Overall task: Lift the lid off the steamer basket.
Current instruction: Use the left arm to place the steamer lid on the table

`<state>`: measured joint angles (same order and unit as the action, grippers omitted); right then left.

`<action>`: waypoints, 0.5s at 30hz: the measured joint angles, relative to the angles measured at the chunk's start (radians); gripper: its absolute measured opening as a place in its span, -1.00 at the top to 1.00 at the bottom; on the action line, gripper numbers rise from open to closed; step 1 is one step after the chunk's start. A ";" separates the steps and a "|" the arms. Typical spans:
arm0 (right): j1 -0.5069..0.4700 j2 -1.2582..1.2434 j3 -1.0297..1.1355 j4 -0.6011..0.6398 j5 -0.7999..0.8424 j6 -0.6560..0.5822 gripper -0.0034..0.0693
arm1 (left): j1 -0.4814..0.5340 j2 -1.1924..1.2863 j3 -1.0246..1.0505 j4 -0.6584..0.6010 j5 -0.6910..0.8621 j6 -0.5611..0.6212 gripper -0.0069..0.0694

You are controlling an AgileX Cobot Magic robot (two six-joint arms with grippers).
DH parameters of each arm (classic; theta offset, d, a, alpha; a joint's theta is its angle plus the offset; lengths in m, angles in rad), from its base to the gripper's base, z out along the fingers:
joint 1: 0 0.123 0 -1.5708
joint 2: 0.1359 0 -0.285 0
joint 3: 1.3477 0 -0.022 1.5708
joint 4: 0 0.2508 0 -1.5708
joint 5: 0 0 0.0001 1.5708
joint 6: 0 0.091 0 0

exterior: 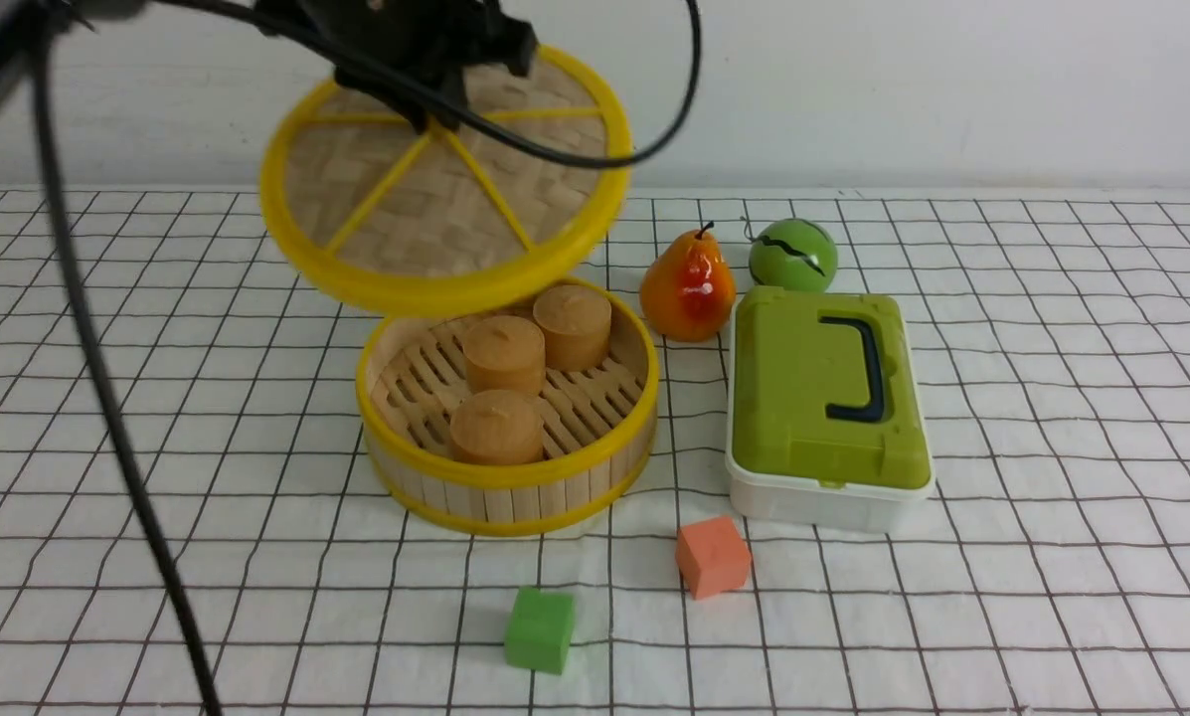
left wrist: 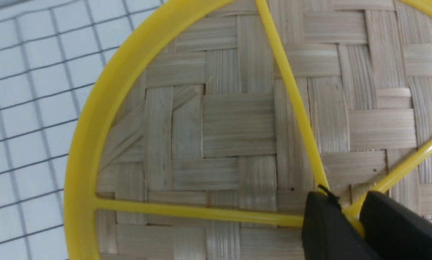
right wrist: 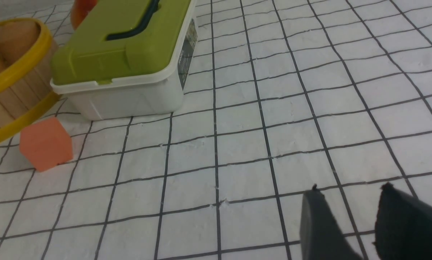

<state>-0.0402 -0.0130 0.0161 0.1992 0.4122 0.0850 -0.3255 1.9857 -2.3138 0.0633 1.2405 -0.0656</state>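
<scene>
The lid [exterior: 455, 214], woven tan bamboo with a yellow rim and yellow spokes, hangs tilted in the air above the back of the steamer basket [exterior: 505, 497]. My left gripper [exterior: 433, 111] is shut on the lid's centre where the spokes meet; in the left wrist view my left gripper [left wrist: 349, 211] pinches that yellow hub, with the lid [left wrist: 219, 126] filling the view. The basket stands open on the table with three tan cylinders [exterior: 503, 350] inside. Its edge shows in the right wrist view [right wrist: 6, 104]. My right gripper [right wrist: 349, 193] is open and empty over the cloth.
A white box with a green lid and black handle [exterior: 823, 398] stands right of the basket, with a pear [exterior: 687, 288] and a green ball [exterior: 793, 255] behind it. An orange cube [exterior: 712, 555] and a green cube [exterior: 540, 628] lie in front. The left arm's cable [exterior: 107, 398] hangs on the left.
</scene>
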 joint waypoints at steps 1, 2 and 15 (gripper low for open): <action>0.000 0.000 0.000 0.000 0.000 0.000 0.25 | 0.023 -0.013 -0.001 0.002 0.000 0.003 0.55; 0.000 0.000 0.000 0.000 0.000 0.000 0.25 | 0.036 -0.017 -0.001 0.002 0.000 0.004 0.55; 0.000 0.000 0.000 0.000 0.000 0.000 0.25 | 0.393 -0.031 0.340 0.013 -0.132 -0.028 0.55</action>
<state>-0.0402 -0.0130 0.0161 0.1992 0.4122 0.0850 0.0679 1.9544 -1.9738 0.0760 1.1080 -0.0939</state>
